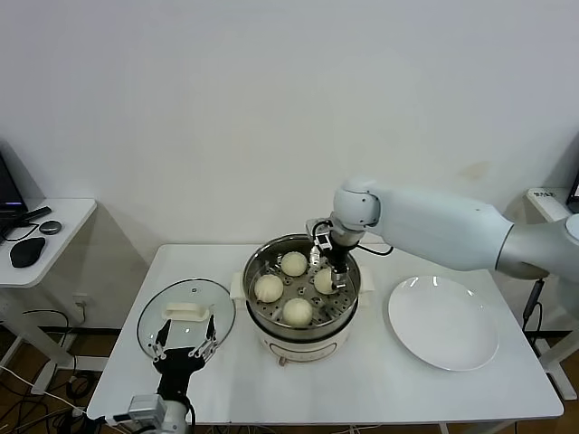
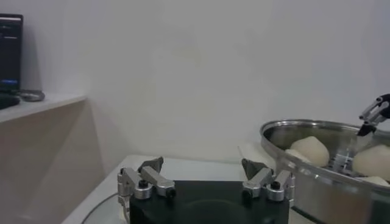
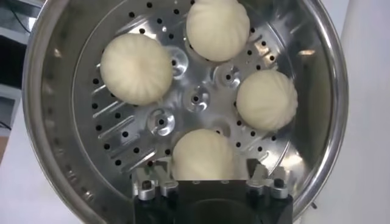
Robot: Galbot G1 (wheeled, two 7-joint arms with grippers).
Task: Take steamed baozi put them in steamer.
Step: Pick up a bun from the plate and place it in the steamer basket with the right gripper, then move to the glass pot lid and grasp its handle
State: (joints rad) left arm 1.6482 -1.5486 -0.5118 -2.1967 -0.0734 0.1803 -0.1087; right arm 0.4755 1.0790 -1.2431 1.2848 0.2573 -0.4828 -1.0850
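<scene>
— Head view first?
— Four steamed baozi [image 1: 298, 310] sit in the steamer [image 1: 301, 339] mid-bench [image 1: 362, 380]; glass lid [image 1: 185, 310] on its left, white plate [image 1: 443, 322] on its right. Right gripper [image 1: 329, 264] hangs inside the rim, its arm crossing above.
— Left wrist?
— Left gripper [image 2: 205, 178] spread wide, empty; steamer cut off at the edge.
— Right wrist?
— Fingers [image 3: 264, 181] apart, seemingly released, flanking the nearest bun, whose lower part is hidden.

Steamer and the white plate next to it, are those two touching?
Apart. The head view shows a strip of bare table between the steamer and the plate, so their edges do not meet.
</scene>
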